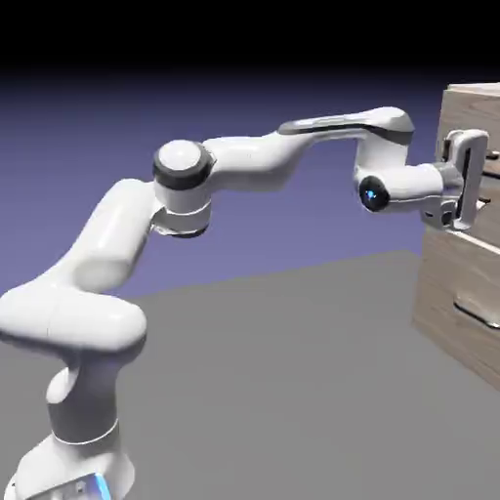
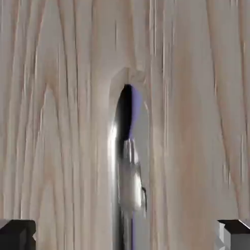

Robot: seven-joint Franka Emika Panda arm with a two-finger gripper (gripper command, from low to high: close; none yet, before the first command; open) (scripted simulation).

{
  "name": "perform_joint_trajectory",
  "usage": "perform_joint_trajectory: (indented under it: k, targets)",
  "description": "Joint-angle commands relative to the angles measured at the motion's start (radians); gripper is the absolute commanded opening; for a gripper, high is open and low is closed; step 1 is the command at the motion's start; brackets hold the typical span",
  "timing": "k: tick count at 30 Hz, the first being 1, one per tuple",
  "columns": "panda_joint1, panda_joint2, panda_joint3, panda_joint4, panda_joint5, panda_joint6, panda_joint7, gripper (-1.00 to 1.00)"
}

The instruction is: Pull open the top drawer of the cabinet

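Note:
The cabinet (image 1: 465, 105) stands at the exterior view's right edge, light wood-grain. My gripper (image 1: 482, 182) is up against the top drawer (image 1: 491, 213), fingers pointing into its front. In the hand view the top drawer (image 2: 58, 122) fills the picture with wood grain. Its handle (image 2: 128, 171) runs as a shiny bar down the middle, in a shallow recess. My gripper (image 2: 126, 235) is open. Its fingertips (image 2: 17, 235) sit far apart at the bottom corners, on either side of the handle and not touching it.
A matching lower drawer (image 1: 459, 293) with its own handle (image 1: 477, 312) lies below the top one. The grey table (image 1: 273, 381) stretches between my base and the cabinet.

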Motion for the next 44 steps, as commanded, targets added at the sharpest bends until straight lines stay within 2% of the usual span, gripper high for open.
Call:
perform_joint_trajectory:
  k: [1, 3, 4, 15, 27, 40, 41, 44]
  targets:
    - [-0.024, 0.013, 0.009, 0.036, -0.008, 0.011, 0.018, 0.00]
    - [-0.058, 0.030, 0.021, 0.087, -0.019, 0.027, 0.042, 0.00]
    - [-0.058, 0.030, 0.021, 0.087, -0.019, 0.027, 0.042, -1.00]
    - [0.190, -0.073, -0.090, -0.276, 0.053, -0.092, -0.104, -1.00]
    - [0.562, -0.165, -0.316, -0.711, 0.073, -0.211, -0.223, -1.00]
    - [1.032, -0.093, -0.665, -1.167, 0.009, -0.293, -0.222, -1.00]
    - [1.032, -0.093, -0.665, -1.167, 0.009, -0.293, -0.222, 1.00]
    - [1.104, -0.062, -0.719, -1.233, -0.013, -0.294, -0.211, 1.00]
